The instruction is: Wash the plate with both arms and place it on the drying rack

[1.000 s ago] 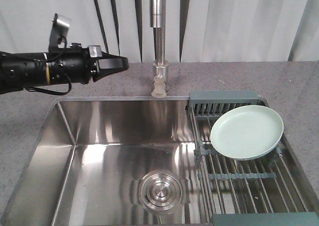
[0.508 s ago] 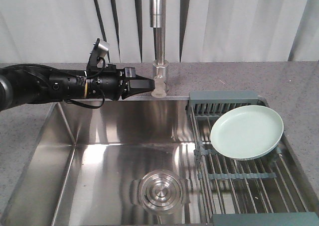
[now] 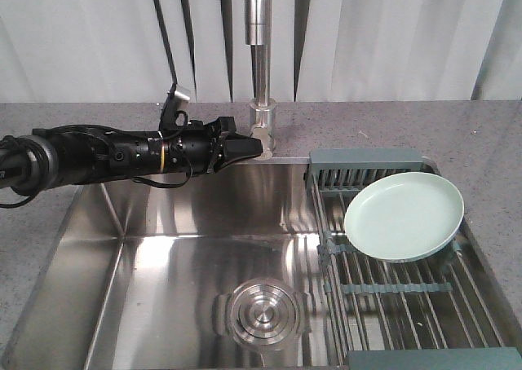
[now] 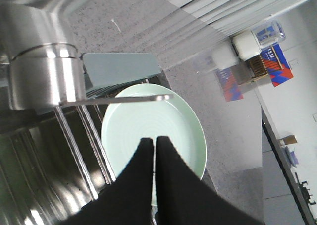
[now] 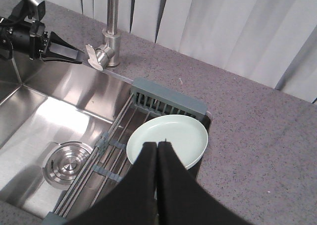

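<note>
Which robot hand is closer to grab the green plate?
Probably the left hand: it is low by the faucet, near the plate on the drying rack. The right hand is shut, high up and farther away.

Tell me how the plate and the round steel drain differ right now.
The plate is pale mint green; the drain is bare steel. The plate sits propped at a tilt on the drying rack, over the sink's right side, while the drain lies flat in the sink floor. The plate looks wider than the drain. Both are round, but only the drain has concentric rings, and neither is touched by an arm.
</note>
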You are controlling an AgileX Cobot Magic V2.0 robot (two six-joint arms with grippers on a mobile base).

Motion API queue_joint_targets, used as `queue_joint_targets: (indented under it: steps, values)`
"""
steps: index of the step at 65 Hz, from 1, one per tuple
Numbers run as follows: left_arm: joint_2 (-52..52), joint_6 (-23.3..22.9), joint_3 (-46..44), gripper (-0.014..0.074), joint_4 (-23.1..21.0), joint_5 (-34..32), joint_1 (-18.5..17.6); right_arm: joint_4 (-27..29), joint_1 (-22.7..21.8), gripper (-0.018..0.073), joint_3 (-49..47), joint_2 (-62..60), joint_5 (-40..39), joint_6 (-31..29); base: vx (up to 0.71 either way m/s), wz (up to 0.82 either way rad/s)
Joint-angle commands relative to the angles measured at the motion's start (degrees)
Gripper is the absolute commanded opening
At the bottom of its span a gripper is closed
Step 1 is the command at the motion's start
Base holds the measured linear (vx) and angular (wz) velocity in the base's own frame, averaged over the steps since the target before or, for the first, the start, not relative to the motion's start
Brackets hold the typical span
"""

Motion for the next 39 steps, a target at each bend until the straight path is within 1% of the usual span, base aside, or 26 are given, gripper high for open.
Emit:
queue_joint_targets:
  steps: [1, 13, 23, 39]
  values:
    - [-2.5, -0.4, -1.9, -0.0006, -4.5, -1.9, -0.3, -0.1, -0.3, -0.0007, -1.7, 0.3, -3.6, -0.4, 0.0, 0.0]
    - [-1.9, -0.4, -1.9, -0.0006, -5.1, -1.7, -0.3, -0.1, -0.3, -0.0007, -1.7, 0.3, -3.6, -0.4, 0.0, 0.0]
    - [-1.9, -0.4, -1.9, -0.0006, -6.7, -1.5, -0.3, -0.1, -0.3, -0.0007, -1.7, 0.3, -3.6, -0.4, 0.0, 0.0]
    - [-1.8, -0.4, -4.8, -0.0006, -6.4, -0.9, -0.3, -0.1, -0.3, -0.0007, -1.7, 0.3, -3.7, -0.4, 0.0, 0.0]
